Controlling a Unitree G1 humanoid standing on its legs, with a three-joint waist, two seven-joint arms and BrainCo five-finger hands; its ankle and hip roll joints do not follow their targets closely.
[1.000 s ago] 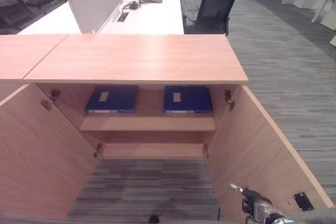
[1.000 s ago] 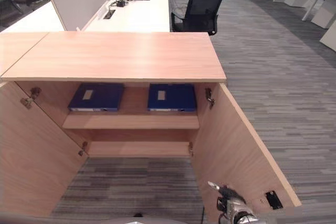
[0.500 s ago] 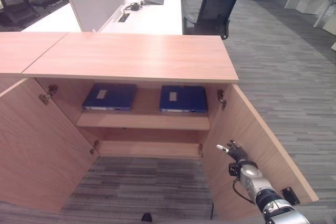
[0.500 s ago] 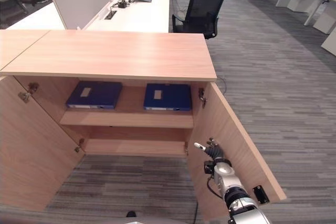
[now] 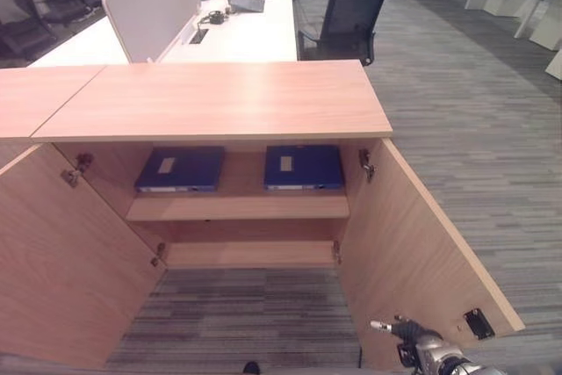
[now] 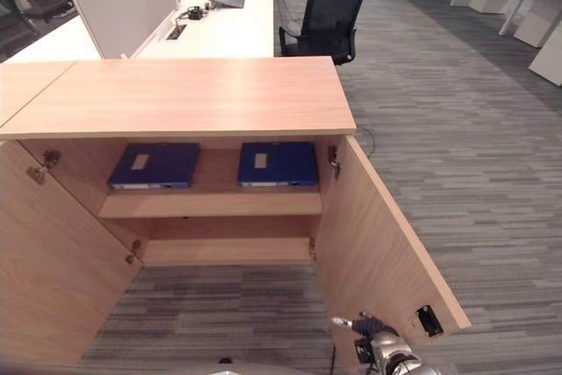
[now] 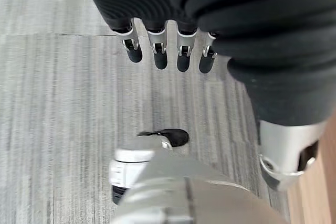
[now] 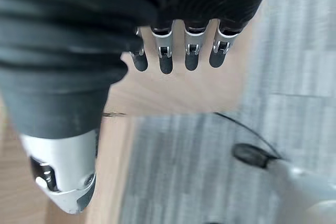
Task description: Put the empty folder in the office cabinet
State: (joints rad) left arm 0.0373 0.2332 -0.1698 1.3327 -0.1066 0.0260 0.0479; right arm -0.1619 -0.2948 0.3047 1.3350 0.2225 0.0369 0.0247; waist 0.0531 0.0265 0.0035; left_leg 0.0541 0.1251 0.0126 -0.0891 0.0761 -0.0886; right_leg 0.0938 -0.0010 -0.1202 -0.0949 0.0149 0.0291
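Observation:
The wooden office cabinet point(image 5: 219, 98) stands in front of me with both doors swung wide. Two blue folders lie flat on its upper shelf, one on the left point(image 5: 180, 169) and one on the right point(image 5: 304, 167). My right hand point(image 5: 411, 333) is low beside the inner face of the right door point(image 5: 413, 243); its fingers point(image 8: 165, 56) are straight and it holds nothing. In the left wrist view my left hand's fingers point(image 7: 157, 53) hang straight over grey carpet, also holding nothing.
The left door point(image 5: 61, 261) stands open toward me. A second cabinet top point(image 5: 44, 94) adjoins on the left. Behind are a white desk point(image 5: 246, 32) with a divider panel point(image 5: 149, 10) and a black office chair point(image 5: 347, 19). Grey carpet point(image 5: 474, 129) spreads to the right.
My right hand rose beside the right door half a second ago and has dropped low again. The view has shifted slightly. The two folders have not moved.

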